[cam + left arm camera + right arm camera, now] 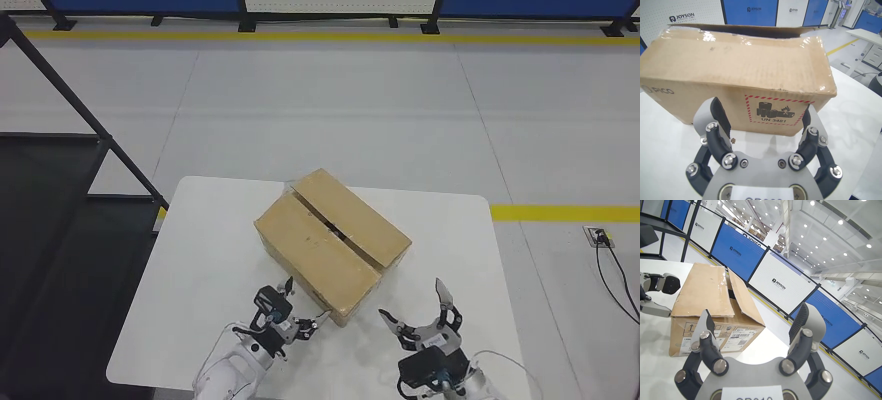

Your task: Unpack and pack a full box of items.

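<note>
A brown cardboard box (330, 242) stands turned at an angle in the middle of the white table (200, 250). Its two top flaps are folded down with a dark slit between them (730, 291). My left gripper (292, 308) is open near the table's front edge, just short of the box's side with the red-bordered label (780, 111). My right gripper (418, 308) is open too, to the right of the box's near corner and apart from it. In the right wrist view the box (713, 306) lies ahead, with the left gripper (662, 300) beside its left side.
A dark frame with black panels (60, 230) stands left of the table. The table has bare room to the left and right of the box. A small brown crumb (733, 140) lies on the table by the left fingers.
</note>
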